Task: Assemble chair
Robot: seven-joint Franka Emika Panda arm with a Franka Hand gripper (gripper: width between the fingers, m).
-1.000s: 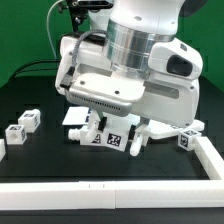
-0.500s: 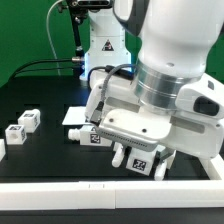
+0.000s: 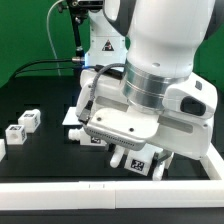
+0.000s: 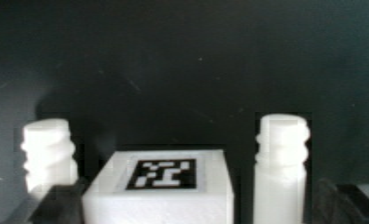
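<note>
Arm's swung from mid-table over to the exterior view's right and closer to the front rail (image 3: pixel 100 189) vs a sec ago, and the tagged chair part (image 3: pixel 140 165) went w/ it. Gripper (image 3: pixel 138 157) hangs low right over that part. On wrist cam its tagged block (image 4: pixel 160 174) sits btwn the part's two ribbed white pegs (image 4: pixel 284 150), w/ my dark fingertips only just showing at the edges. Jaws look spread wide and not pinching the block, tho the view is tight so I hold that loosely. Part sits on the black table (image 3: pixel 40 165) near the rail, well apart from the small tagged blocks (image 3: pixel 30 119) on the exterior view's left.

Risks, my read: fingers flank the part closely, so a pull-up that isn't straight could snag it and tip or drag it toward the rail. If the part isn't resting flat, it may rock over once free. Hand hides most of it from outside, so I'd prob miss a small shift till the arm clears.
</note>
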